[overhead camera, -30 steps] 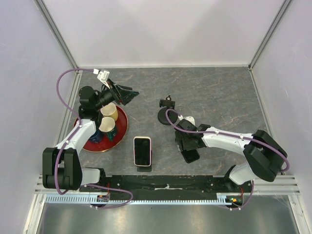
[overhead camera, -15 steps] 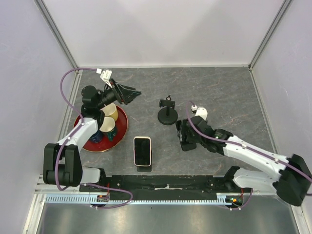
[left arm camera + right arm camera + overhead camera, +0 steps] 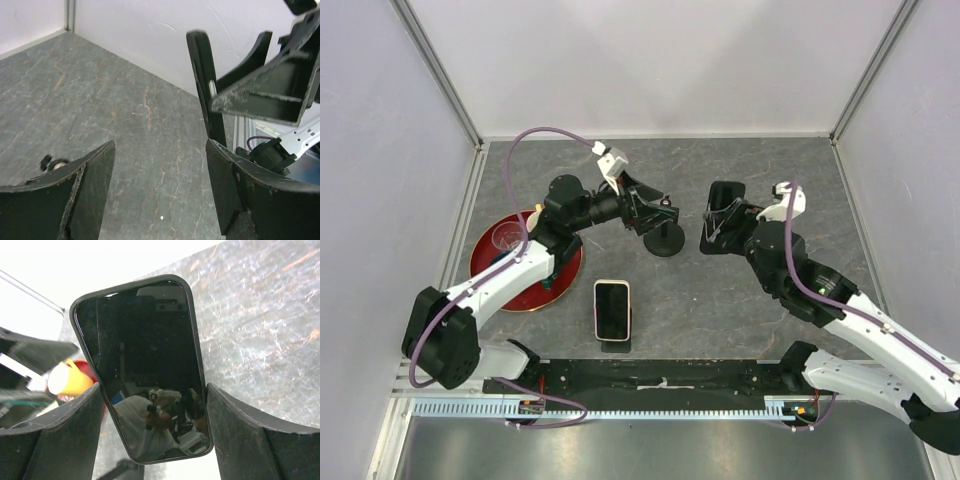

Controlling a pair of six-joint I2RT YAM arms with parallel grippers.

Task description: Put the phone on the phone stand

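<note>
A grey, marbled table (image 3: 770,180) fills the floor of the booth, with plain pale walls (image 3: 650,60) on three sides. At about nine o'clock on it sits a round red tray (image 3: 488,262), partly covered from above. A clear-looking cup (image 3: 505,238) stands on its far-left part. From the right side I can also see a yellow cup (image 3: 70,379) on that tray. At about seven o'clock, just beside the tray, a white-cased handset (image 3: 612,310) rests propped on a black stand, screen up and dark. A black rail (image 3: 660,378) runs along the six o'clock edge.
</note>
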